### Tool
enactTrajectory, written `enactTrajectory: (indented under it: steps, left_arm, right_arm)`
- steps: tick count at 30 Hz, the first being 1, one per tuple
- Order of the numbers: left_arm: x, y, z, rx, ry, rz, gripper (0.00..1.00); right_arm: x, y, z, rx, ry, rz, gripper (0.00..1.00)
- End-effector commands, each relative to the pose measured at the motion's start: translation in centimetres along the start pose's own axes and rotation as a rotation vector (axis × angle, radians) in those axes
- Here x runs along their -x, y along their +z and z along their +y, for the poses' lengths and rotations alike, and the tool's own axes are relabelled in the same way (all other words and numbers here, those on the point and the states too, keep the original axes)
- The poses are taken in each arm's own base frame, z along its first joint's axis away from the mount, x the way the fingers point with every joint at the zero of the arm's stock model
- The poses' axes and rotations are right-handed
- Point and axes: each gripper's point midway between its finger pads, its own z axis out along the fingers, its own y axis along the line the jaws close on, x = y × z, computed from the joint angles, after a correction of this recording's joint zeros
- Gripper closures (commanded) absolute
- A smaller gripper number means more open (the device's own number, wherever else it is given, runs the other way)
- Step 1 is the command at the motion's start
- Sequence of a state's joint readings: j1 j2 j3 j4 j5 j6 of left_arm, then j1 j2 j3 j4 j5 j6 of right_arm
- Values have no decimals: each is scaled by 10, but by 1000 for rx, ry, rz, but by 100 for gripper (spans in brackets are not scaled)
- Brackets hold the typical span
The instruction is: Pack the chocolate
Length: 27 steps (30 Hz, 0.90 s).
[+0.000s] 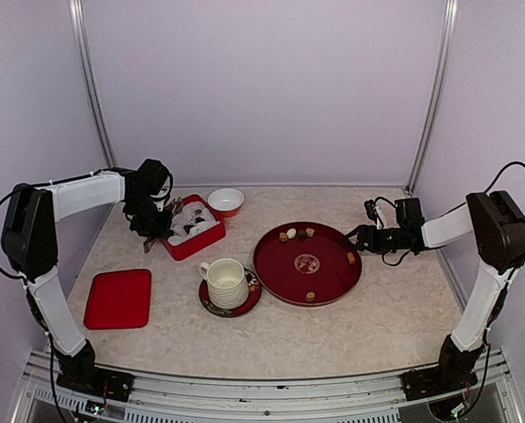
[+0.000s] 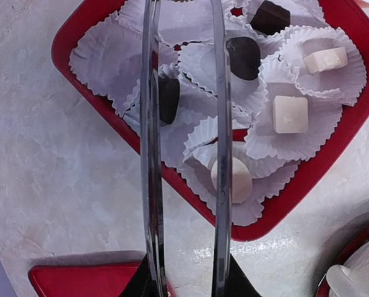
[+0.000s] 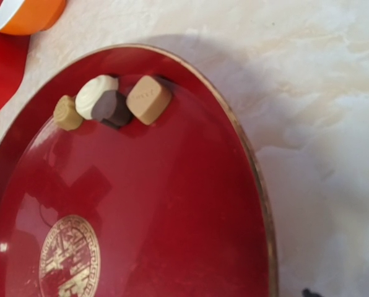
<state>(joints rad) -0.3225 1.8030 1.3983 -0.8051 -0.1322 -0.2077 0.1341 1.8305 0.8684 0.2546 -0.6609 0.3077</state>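
Left gripper (image 1: 153,222) hangs over the red box (image 2: 263,224), clamped around a pair of metal tongs (image 2: 220,124). The blades stand apart with nothing pinched between them. Under them, six chocolates show in the white paper cups (image 2: 104,55), three dark and three white, the round white piece (image 2: 239,184) half hidden by one blade. Several cups are empty.

The loose chocolates lie on the round red tray (image 1: 331,284): a cluster of four (image 3: 113,106) against its far rim, a tan piece (image 1: 351,258) by the right rim, one more piece (image 1: 310,297) at the near edge.

Here's what it turns on: from the tongs, that tray lies off to the right, beyond the cup and saucer (image 1: 225,282). The right gripper (image 1: 361,236) hovers at the tray's right rim, much nearer, with the tan piece just beside it. Its fingers are open.
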Motion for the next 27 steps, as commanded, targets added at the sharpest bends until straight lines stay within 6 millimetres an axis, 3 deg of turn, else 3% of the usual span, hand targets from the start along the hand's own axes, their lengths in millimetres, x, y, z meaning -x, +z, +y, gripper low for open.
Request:
enactTrajectory:
  steps: [1, 10, 14, 19, 27]
  left_arm:
    - [4, 12, 8, 35, 11, -4, 73]
    - [7, 15, 13, 51, 15, 1, 68]
    - [10, 6, 10, 32, 13, -17, 64]
    - [20, -20, 2, -3, 22, -72, 64]
    - [32, -73, -40, -62, 115, -150, 64]
  right_arm:
    - [3, -7, 2, -2, -7, -11, 20]
    - [2, -9, 3, -2, -7, -11, 17]
    - [4, -10, 3, -5, -11, -13, 16]
    - [7, -12, 5, -5, -18, -17, 16]
    - [9, -19, 8, -2, -22, -25, 16]
